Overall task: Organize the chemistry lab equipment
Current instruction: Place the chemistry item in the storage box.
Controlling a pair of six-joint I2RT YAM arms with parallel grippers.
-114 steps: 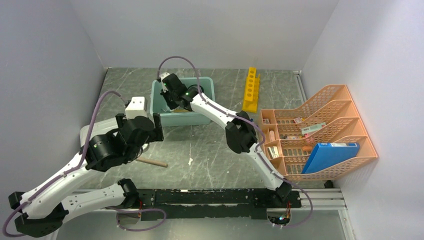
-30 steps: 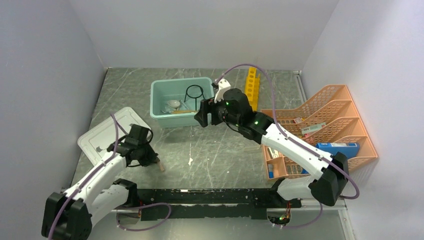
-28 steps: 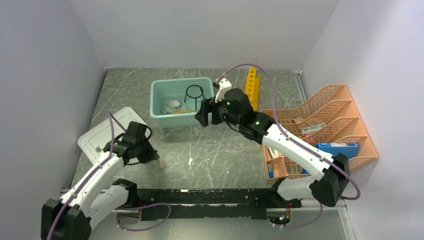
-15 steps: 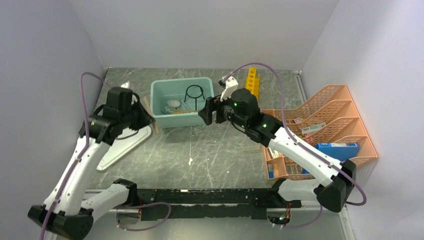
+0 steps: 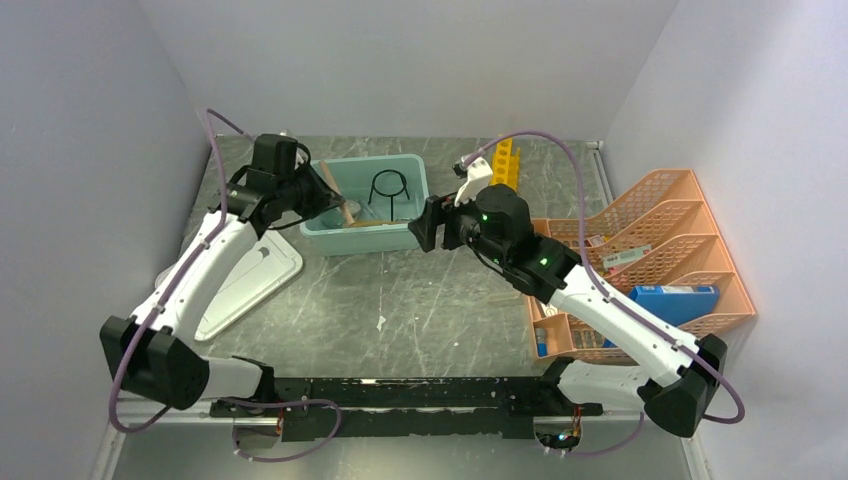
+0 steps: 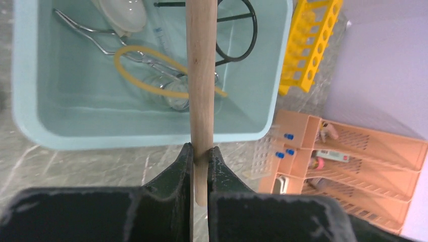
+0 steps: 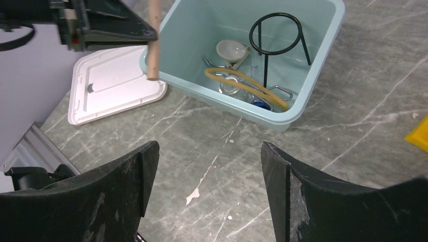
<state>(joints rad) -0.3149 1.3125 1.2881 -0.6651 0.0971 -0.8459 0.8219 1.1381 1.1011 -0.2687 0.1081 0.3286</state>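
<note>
— Where's the wooden stick (image 6: 201,75)?
— Clamped at its near end between the left gripper's (image 6: 201,151) fingers, the rest reaching over the teal tub (image 5: 365,240), which sits at twelve o'clock on the table in the top view
— What's in the tub?
— The black ring stand (image 7: 279,35), upright, and the tan hose (image 7: 242,80) curled on the floor
— The right gripper (image 7: 207,148)?
— Jaws wide apart, holding nothing, hovering at the tub's four o'clock. The yellow rack (image 5: 505,160) lies at one o'clock and the lid (image 5: 240,285) at nine

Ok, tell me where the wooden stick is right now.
In the top view the wooden stick is at the back left, pinched in the left hand over the left end of the teal tub.
</note>
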